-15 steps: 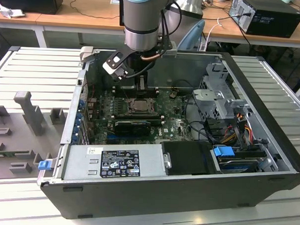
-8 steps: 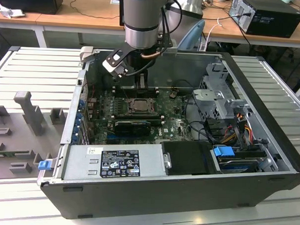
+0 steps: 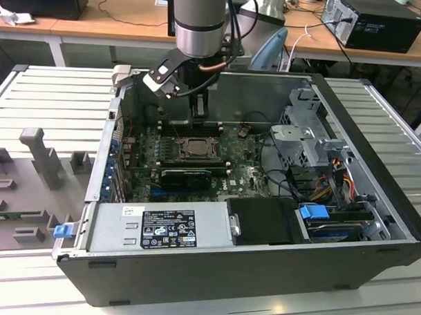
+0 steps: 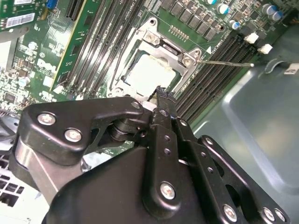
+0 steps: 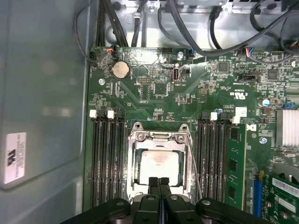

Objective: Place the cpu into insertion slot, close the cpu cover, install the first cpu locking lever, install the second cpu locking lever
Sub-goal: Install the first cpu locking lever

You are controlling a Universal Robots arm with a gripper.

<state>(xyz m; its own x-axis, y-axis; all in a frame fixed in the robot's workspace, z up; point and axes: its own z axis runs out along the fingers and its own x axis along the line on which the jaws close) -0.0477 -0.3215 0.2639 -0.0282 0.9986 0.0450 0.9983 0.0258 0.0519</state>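
In the first wrist view your tool [image 5: 160,181] is low over the board [image 5: 154,88]. Its two fingers are pressed tight together with nothing between them. The tips sit right at one edge of the cover [image 5: 158,136], and you cannot tell if they touch it. The cpu [image 5: 159,164] lies flat in the slot [image 5: 137,163]. The cover looks to be down around it, and the pale top shows through the window. The cpu is likely light, stiff and easy to hurt, and the pins under it would bend. Hold it only by its edges and never push on the middle. The cover is thin, hard metal, so press on its frame and not through the window. In the second wrist view a thin wire lever [image 4: 224,62] sticks out sideways over the long memory slots [image 4: 212,74], and it does not look hooked down. It is likely springy and slippery, so its bent end is the best place to catch it. The room is tight. Memory slots run close along both sides of the slot, and a grey case wall [image 5: 42,93] stands near. Loose cables [image 5: 187,28] hang past the far end of the board. In the exterior view a black card [image 3: 185,176] lies just beside the slot. The case [image 3: 377,142] sits on the ribbed worktop [image 3: 53,97].
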